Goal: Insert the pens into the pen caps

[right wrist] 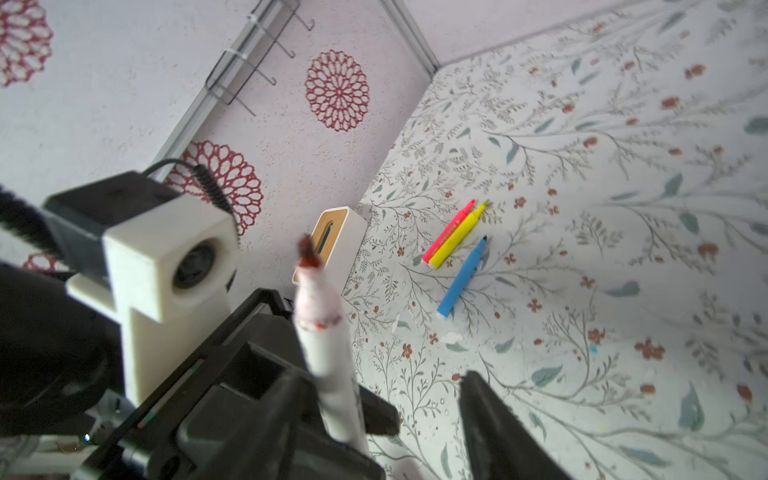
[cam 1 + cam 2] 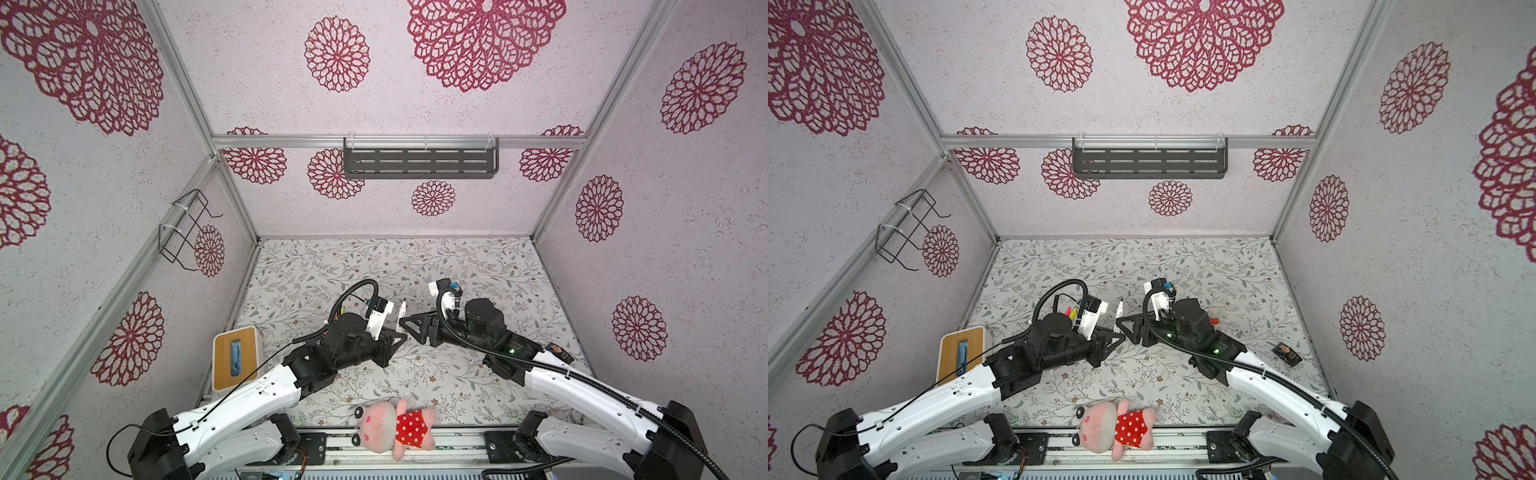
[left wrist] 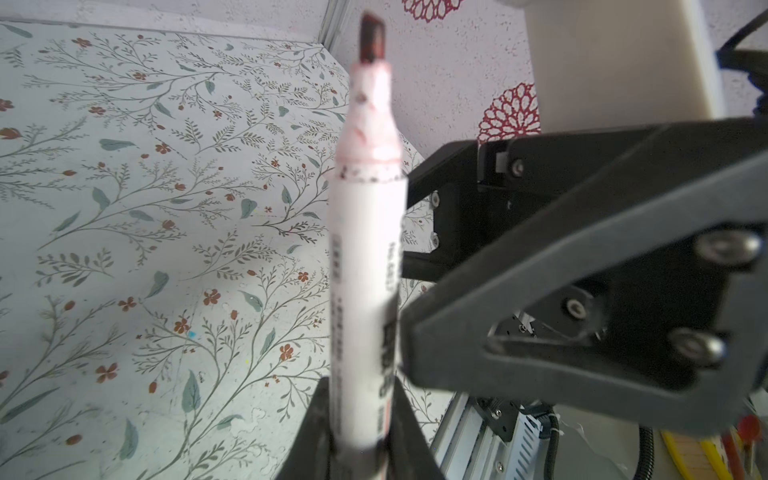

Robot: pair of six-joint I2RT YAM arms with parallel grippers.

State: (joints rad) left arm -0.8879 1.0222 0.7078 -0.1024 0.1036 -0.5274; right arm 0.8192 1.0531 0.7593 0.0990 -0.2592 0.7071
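Note:
The white-barrelled pen [image 3: 365, 257] with a dark red tip stands upright, uncapped, with my left gripper [image 3: 365, 436] shut on its lower barrel. In a top view the pen [image 2: 402, 309] rises between the two grippers at the table's middle. My right gripper [image 1: 386, 419] is open. The pen [image 1: 328, 361] stands against one of its fingers [image 1: 282, 415], and the other finger is well apart from it. The pink pen [image 1: 449, 230], yellow pen [image 1: 457, 239] and blue pen [image 1: 461, 278] lie uncapped on the table beyond. A small red stub [image 2: 1214, 321] beside the right arm looks like a pen cap.
A white box with a wooden top [image 2: 235, 357] stands by the left wall. A pink plush toy in a red dotted dress [image 2: 390, 424] lies at the table's front edge. A small dark object [image 2: 1287, 353] lies at the right.

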